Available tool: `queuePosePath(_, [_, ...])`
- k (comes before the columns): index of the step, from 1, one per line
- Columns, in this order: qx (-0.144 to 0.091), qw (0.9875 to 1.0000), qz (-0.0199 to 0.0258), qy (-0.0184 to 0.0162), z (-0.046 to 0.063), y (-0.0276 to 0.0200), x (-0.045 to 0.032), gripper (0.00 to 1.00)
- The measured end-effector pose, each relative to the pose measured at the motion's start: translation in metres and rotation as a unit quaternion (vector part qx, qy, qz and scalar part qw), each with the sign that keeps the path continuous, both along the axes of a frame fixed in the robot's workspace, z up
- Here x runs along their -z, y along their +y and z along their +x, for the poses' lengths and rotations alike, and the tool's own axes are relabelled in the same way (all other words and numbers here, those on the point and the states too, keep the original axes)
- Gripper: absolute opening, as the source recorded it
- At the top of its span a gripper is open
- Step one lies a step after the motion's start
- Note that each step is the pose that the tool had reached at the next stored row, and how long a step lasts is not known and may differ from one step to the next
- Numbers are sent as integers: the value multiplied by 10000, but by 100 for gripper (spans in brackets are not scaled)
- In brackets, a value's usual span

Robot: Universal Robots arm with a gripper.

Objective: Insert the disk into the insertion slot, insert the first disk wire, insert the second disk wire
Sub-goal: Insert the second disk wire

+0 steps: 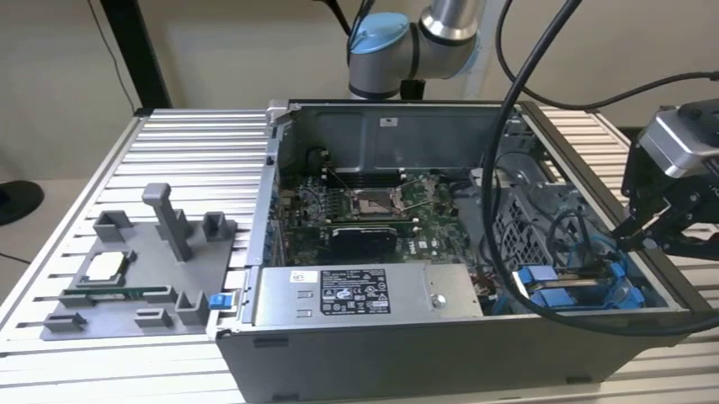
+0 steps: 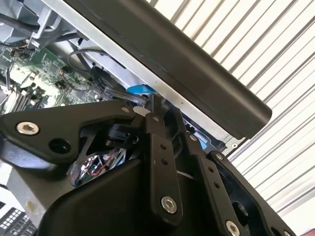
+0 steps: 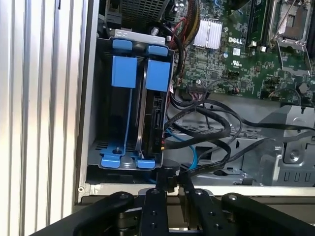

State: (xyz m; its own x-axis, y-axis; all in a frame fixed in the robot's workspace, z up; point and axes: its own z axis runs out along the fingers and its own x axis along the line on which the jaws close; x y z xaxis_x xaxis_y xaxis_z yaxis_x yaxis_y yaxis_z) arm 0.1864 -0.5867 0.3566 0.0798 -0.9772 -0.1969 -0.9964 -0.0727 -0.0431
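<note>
in the exterior view, found the gripper [image 1: 625, 241] low over the open computer case [image 1: 393, 370] at the exterior view's right, just above blue carrier frames [image 1: 547, 288]. in the first wrist view, saw the disk [image 3: 153, 113] standing on edge inside the insertion slot [image 3: 98, 98], its blue frame beside a second one, and fingers [image 3: 152, 206] drawn narrow on a dark wire plug [image 3: 170, 181]. in the second wrist view, noted the same tight fingers [image 2: 160, 147] near the case's rim.

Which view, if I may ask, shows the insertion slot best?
The first wrist view looks straight into the insertion slot. The exterior view shows it aslant behind a cable; the second wrist view, a blue sliver.
</note>
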Motion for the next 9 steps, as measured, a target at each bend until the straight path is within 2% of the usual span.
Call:
queuePosePath(2, [0, 10000, 0, 0, 0, 0, -4, 100])
queuePosePath(3, [0, 10000, 2, 0, 0, -1, -18, 0])
queuePosePath(6, [0, 10000, 8, 1, -1, 0, -108, 0])
queuePosePath(9, [0, 10000, 11, 1, -20, 0, -242, 0])
